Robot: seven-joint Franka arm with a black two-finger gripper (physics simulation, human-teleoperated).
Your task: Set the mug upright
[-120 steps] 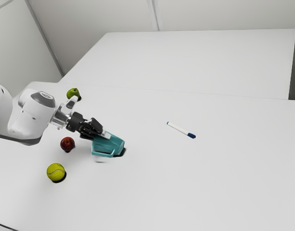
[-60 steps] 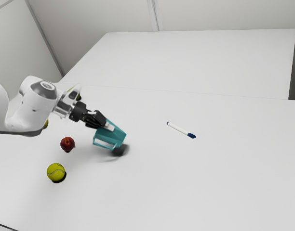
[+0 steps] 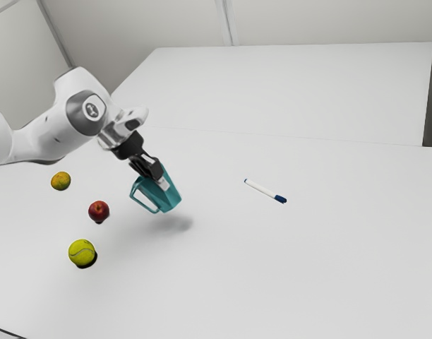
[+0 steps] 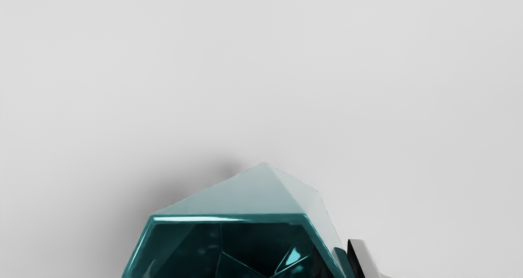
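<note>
In the exterior view my gripper point(image 3: 157, 181) is shut on the teal mug point(image 3: 168, 197), holding it by its upper part above the table, where its soft shadow lies apart from it. The mug leans, its base toward the exterior view's lower right and its handle toward the exterior view's left. In the wrist view the mug's open mouth and dark inside face the camera; the mug point(image 4: 229, 218) has a several-sided rim. One fingertip point(image 4: 361, 255) of my hand stands at the mug's side; the other is hidden there.
On the white table point(image 3: 329, 261), a red apple point(image 3: 99, 211), an orange fruit point(image 3: 61, 181) and a tennis ball point(image 3: 82, 252) lie toward the exterior view's left. A white marker with a blue cap point(image 3: 264, 191) lies toward the exterior view's right.
My hand has risen and tilted more steeply, carrying the mug up off the table and turning it from lying toward upright. The arm now covers the green fruit and uncovers the orange one.
</note>
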